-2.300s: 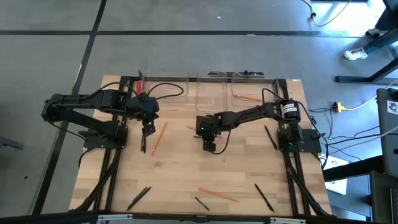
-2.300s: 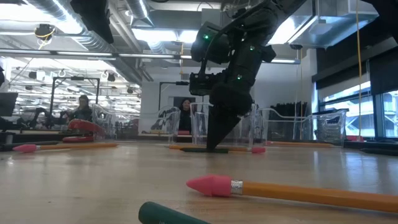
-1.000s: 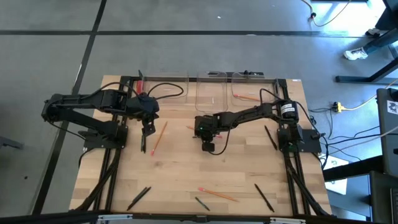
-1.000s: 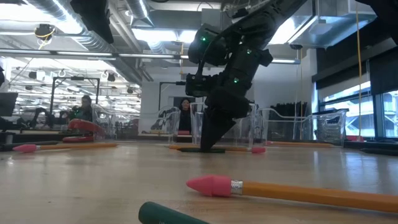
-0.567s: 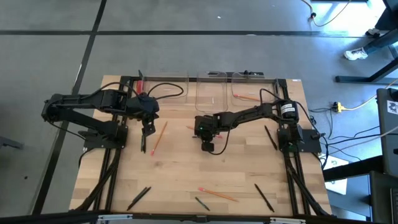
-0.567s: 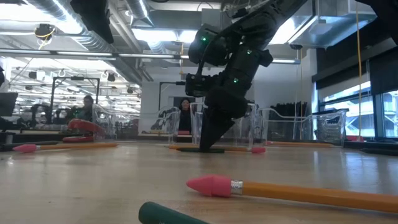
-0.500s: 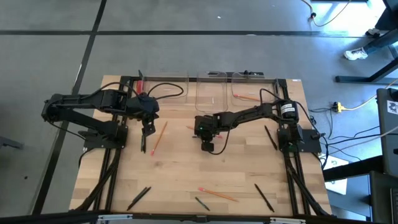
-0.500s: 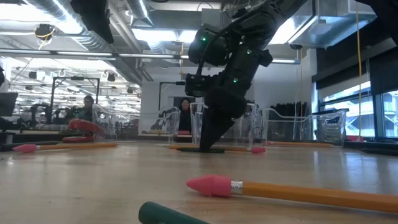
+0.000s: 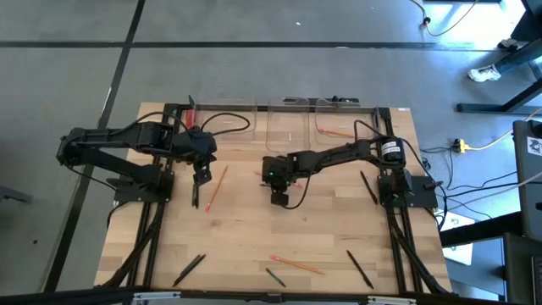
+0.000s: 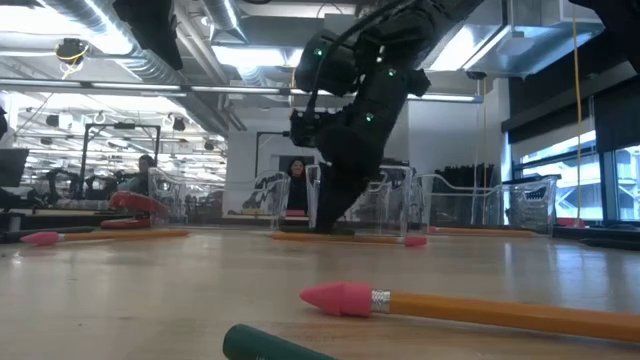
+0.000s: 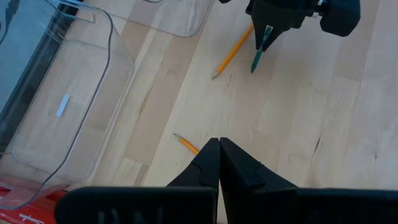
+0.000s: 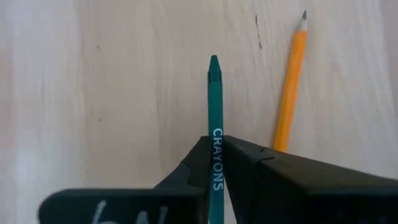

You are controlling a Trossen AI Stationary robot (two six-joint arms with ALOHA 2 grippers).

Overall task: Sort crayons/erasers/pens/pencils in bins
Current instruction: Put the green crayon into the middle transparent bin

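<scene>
Right wrist view: right gripper [image 12: 214,163] pinches green crayon [image 12: 215,106] above table

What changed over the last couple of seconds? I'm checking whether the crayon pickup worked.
The right gripper, shut on the dark green crayon, has lifted it off the wooden table and shifted slightly toward the left arm's side. The left gripper stayed shut and parked; the orange pencils, black pens and clear plastic bins did not move.
</scene>
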